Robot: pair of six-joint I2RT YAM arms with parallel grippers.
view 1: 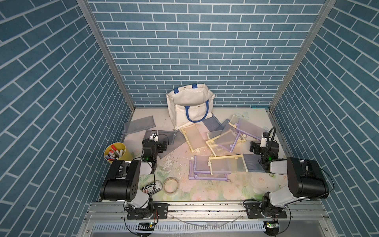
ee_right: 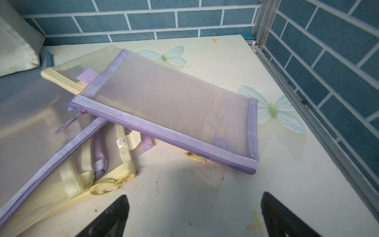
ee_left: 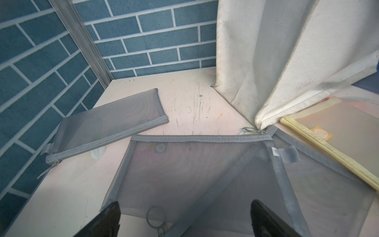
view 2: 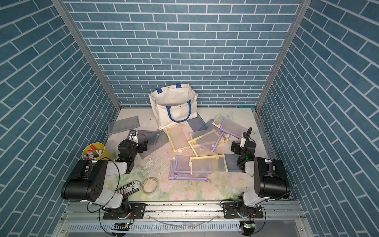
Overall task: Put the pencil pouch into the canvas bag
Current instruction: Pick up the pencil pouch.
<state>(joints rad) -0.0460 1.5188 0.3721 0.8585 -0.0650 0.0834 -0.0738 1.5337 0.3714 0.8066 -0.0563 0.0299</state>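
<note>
Left gripper (ee_left: 184,222): jaws wide apart, nothing held, over a grey mesh pouch (ee_left: 194,174) lying flat. Can't tell if it touches the pouch. Right gripper (ee_right: 194,217): also wide open and empty, over bare table (ee_right: 246,195). A purple mesh pouch (ee_right: 170,110) lies just ahead, tilted on yellow-trimmed pouches (ee_right: 123,172). In both top views the canvas bag (view 1: 178,115) stands upright at the table's 12 o'clock, mouth open, about 1 o'clock from the left gripper and 10 o'clock from the right. Yellow cup of markers (view 1: 128,157) at 8 o'clock, tape roll (view 1: 164,185) near 7.
</note>
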